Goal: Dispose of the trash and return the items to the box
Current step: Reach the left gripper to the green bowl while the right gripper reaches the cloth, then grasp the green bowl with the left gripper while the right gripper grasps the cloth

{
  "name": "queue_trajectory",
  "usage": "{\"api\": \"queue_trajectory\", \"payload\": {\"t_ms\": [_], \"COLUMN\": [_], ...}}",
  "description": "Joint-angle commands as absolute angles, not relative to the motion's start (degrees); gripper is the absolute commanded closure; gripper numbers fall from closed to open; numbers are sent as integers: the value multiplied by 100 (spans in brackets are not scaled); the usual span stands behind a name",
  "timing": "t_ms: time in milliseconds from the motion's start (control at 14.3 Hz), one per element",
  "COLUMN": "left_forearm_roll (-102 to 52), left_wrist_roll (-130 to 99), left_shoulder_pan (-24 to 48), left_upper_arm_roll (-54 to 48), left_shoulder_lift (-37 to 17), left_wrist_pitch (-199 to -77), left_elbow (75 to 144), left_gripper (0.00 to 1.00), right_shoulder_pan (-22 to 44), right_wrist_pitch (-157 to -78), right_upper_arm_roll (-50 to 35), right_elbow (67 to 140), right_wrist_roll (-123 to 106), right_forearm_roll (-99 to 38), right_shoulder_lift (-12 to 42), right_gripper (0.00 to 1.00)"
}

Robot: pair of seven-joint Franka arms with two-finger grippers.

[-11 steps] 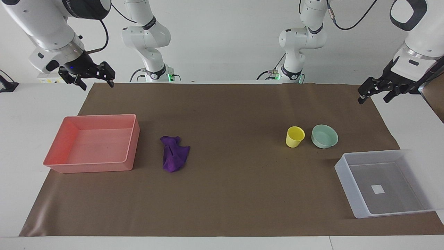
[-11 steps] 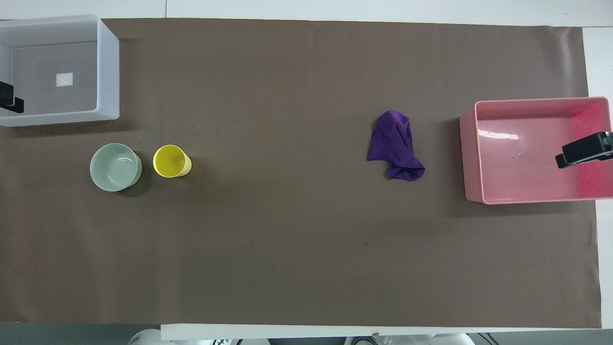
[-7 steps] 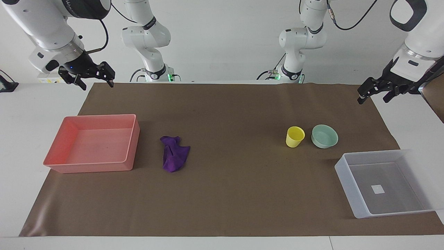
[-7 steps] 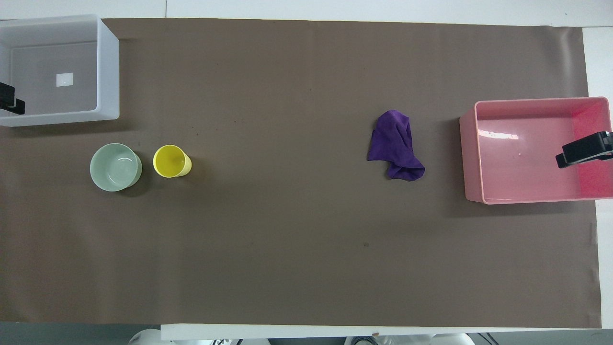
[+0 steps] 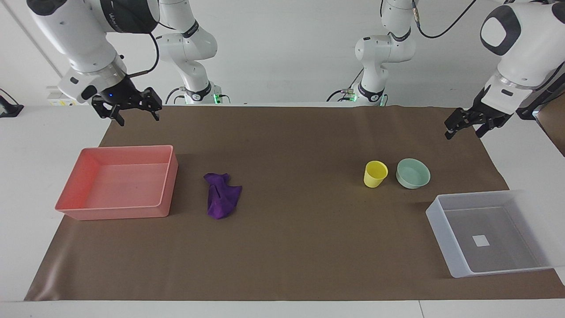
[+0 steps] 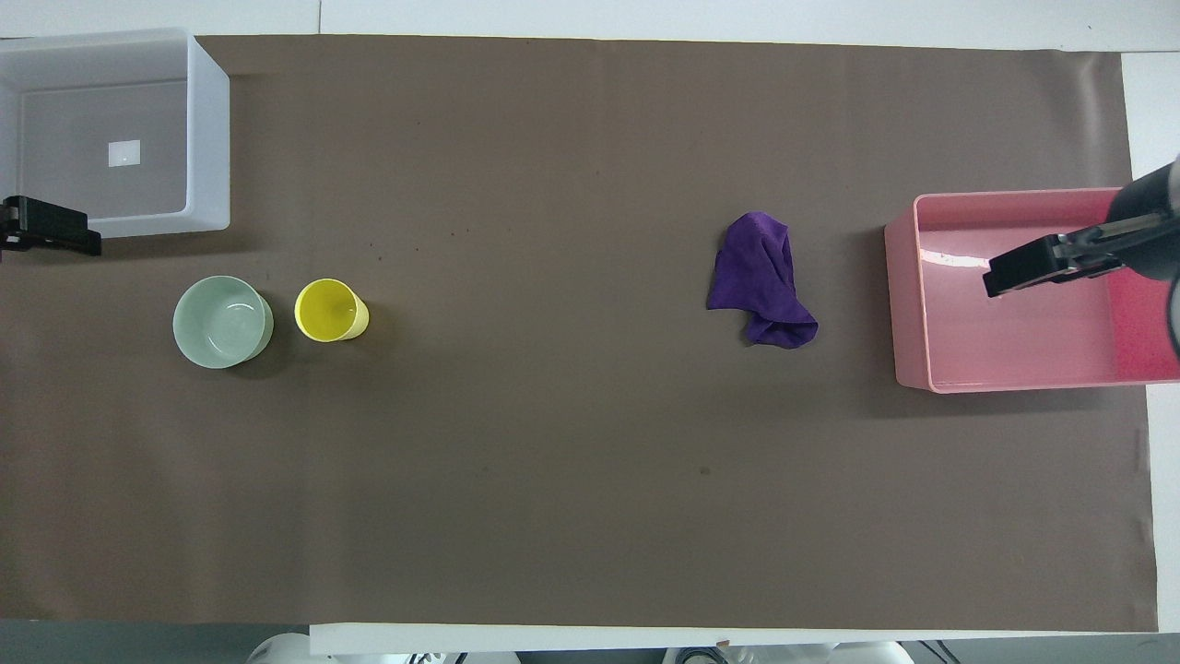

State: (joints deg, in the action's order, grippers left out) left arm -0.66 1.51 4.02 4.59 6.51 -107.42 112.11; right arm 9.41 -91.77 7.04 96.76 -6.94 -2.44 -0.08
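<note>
The purple cloth wad (image 5: pixel 222 195) lies on the brown mat beside the pink tray; it also shows in the overhead view (image 6: pixel 761 278). The yellow cup (image 5: pixel 375 174) (image 6: pixel 329 310) and the mint-green bowl (image 5: pixel 413 173) (image 6: pixel 222 322) stand side by side, upright, nearer to the robots than the translucent box (image 5: pixel 450 247) (image 6: pixel 210 129). The box holds only its white label. My right gripper (image 5: pixel 137 118) (image 6: pixel 1023 272) is open and empty, up in the air over the pink tray. My left gripper (image 5: pixel 463 132) (image 6: pixel 55 235) is open and empty, raised over the mat's edge near the box.
A pink-red tray (image 5: pixel 165 181) (image 6: pixel 908 304) sits at the right arm's end of the table, with nothing in it. The brown mat (image 5: pixel 300 247) covers most of the white table.
Both grippers have moved inward toward the middle of the table: the right one farther over the pink tray, the left one toward the bowl. The cloth, cup, bowl and box have not moved.
</note>
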Motion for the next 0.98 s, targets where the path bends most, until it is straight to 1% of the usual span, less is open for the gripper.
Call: {"api": "queue_trajectory", "payload": {"t_ms": [0, 140, 280, 420, 490, 630, 700, 770, 840, 910], "left_forearm_roll": [35, 26, 26, 26, 26, 26, 26, 26, 26, 26], "left_wrist_roll": [123, 88, 97, 88, 88, 105, 105, 97, 97, 175], "left_shoulder_pan": [246, 281, 299, 299, 299, 281, 273, 272, 264, 255], "left_upper_arm_roll": [404, 404, 404, 404, 404, 413, 413, 413, 413, 413], "left_shoulder_lift": [1231, 960, 486, 142, 62, 35, 9, -26, -61, -70], "left_wrist_pitch": [-11687, -12887, -13717, -14000, -14131, -14185, -14203, -14281, -14334, -14335], "left_elbow": [12821, 13435, 13596, 13632, 13658, 13772, 13816, 13843, 13851, 13852], "left_gripper": [0, 0, 0, 0, 0, 1, 1, 4, 31, 97], "right_shoulder_pan": [1281, 1528, 1783, 1881, 1890, 2038, 2109, 2144, 2145, 2145], "right_wrist_pitch": [-10015, -10719, -11405, -12221, -12556, -12857, -13041, -13208, -13193, -13175], "right_upper_arm_roll": [686, 686, 686, 677, 677, 668, 668, 668, 668, 668], "right_elbow": [9921, 10220, 10492, 11002, 11117, 11118, 11162, 11214, 11232, 11232], "right_wrist_roll": [-327, -141, -36, -9, -9, -9, 9, -9, -17, -18], "right_forearm_roll": [-378, -378, -387, -387, -387, -395, -396, -396, -396, -396], "right_shoulder_lift": [491, 754, 1027, 1177, 1317, 1651, 1792, 1880, 1890, 1881], "right_gripper": [0, 0, 0, 0, 1, 1, 6, 17, 44, 64]}}
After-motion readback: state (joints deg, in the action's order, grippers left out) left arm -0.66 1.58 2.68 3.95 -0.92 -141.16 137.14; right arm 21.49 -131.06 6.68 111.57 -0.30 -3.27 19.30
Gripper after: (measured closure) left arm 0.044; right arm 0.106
